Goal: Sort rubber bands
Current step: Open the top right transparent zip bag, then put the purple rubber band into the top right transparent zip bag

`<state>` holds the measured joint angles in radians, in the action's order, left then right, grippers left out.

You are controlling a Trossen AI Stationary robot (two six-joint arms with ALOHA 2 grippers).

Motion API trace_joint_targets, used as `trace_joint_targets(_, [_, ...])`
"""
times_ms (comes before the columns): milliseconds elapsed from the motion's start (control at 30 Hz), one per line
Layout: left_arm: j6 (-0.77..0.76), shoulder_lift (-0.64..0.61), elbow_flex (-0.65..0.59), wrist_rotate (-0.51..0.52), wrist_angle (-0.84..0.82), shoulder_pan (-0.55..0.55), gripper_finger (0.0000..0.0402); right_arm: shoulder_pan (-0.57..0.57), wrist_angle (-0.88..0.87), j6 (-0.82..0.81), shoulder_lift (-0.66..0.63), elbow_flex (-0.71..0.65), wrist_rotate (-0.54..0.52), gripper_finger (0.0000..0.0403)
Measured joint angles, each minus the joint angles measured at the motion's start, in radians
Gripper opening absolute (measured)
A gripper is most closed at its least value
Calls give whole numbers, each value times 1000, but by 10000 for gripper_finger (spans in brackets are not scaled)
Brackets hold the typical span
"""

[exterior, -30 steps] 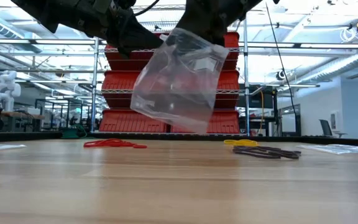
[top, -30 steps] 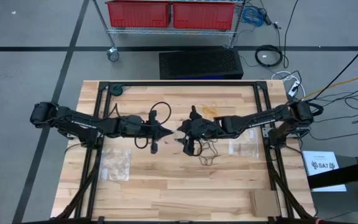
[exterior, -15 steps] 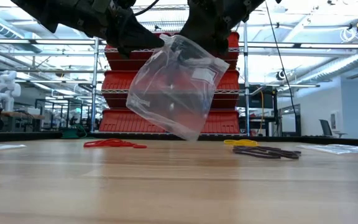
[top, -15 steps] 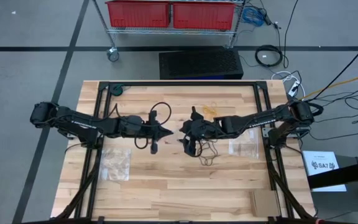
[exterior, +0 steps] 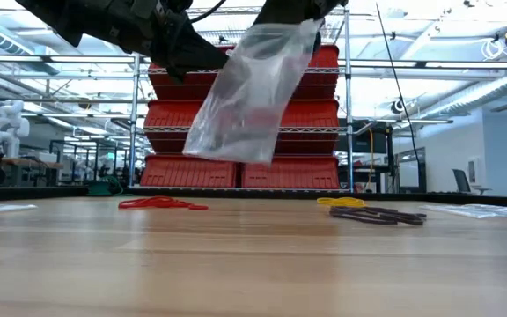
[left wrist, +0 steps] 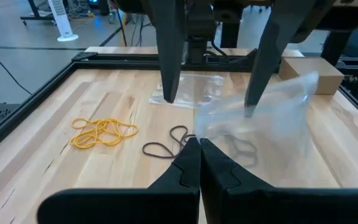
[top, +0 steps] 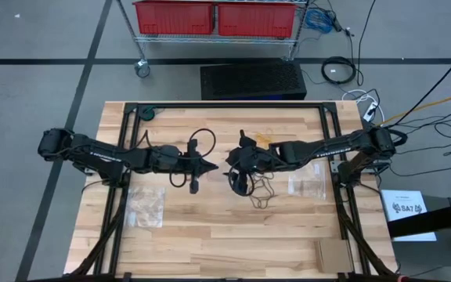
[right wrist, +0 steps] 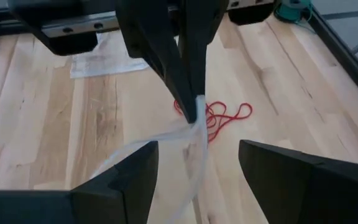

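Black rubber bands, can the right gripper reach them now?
Probably yes: the right gripper is open, and the black rubber bands lie uncovered beside it, though the clear bag hangs close.

Three clear plastic bags (top: 146, 206), three rubber band clusters (exterior: 161, 203), several red bins (top: 174, 17).

Overhead, table-level and two wrist cameras.

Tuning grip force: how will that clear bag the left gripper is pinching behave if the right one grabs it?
Likely floppy: the clear plastic bag hangs limp and creased from the shut left gripper. Probably very light, dangling from one pinched edge. The open right gripper may find the thin film slippery.
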<state>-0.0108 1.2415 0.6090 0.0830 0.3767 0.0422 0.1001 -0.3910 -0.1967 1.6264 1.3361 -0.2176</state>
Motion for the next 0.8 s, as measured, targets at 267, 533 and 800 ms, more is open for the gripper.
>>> trace_joint_targets(267, [4, 0, 0, 0, -17, 0, 0, -29, -201, -23, 0, 0, -183, 215])
trace_joint_targets(533, [18, 0, 0, 0, -28, 0, 0, -86, -302, -43, -6, 0, -169, 215])
trace_joint_targets(800, [27, -1, 0, 16, -52, 0, 0, -32, -355, -59, -87, 0, -161, 215])
